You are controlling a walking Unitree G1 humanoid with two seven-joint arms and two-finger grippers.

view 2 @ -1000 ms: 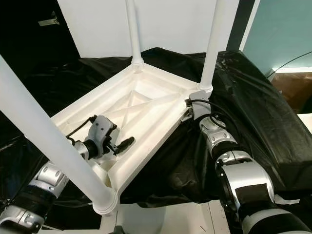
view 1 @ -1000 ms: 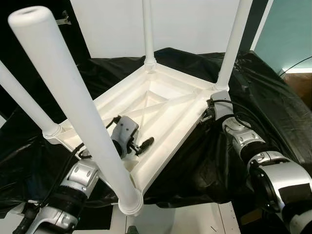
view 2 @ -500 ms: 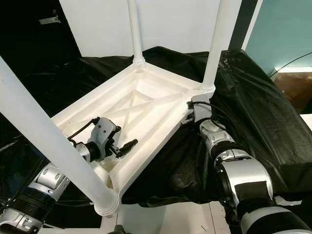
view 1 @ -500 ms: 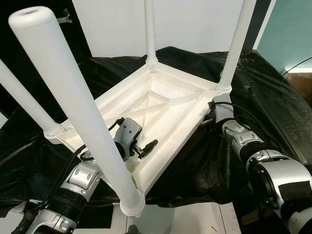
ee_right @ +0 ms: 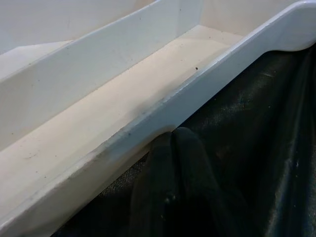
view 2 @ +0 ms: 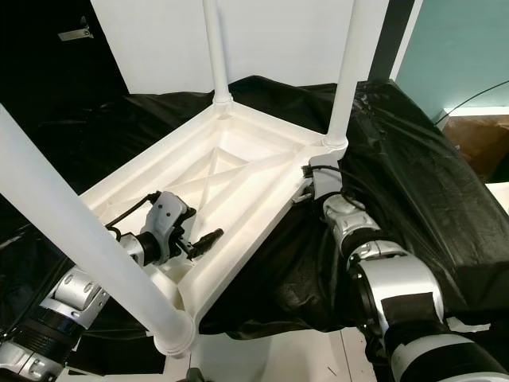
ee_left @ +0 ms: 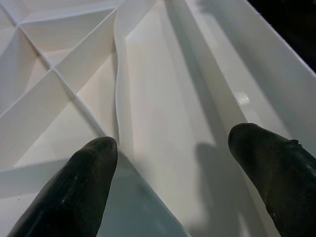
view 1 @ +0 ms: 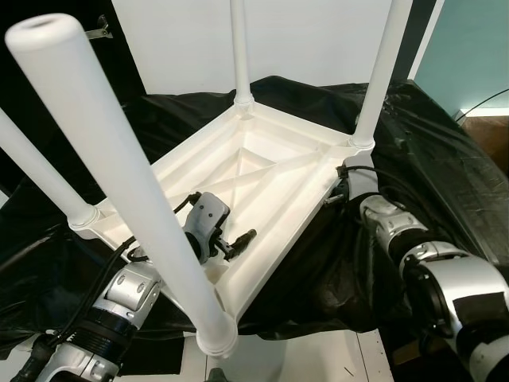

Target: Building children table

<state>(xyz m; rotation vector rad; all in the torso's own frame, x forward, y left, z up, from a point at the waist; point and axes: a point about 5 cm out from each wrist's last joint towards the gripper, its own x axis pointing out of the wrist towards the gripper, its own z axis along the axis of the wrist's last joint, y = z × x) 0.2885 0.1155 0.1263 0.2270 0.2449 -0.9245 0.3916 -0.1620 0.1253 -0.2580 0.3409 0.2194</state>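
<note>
Left tool [view 1: 241,236], fingers spread and empty, is hovering inside the upturned children's table [view 1: 262,171] lying on the black-draped tabletop [view 1: 445,151], while I'm keeping my right tool [ee_right: 170,148], fingers pressed together, under its right rim, readying, I judge, to flip it.

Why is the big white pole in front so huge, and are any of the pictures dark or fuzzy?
Left eye view: the nearest table leg looms large because it stands close to the camera. Left wrist view: bright, with soft shadows under the blurred black fingers. Right wrist view: dimmer against the black cloth.
</note>
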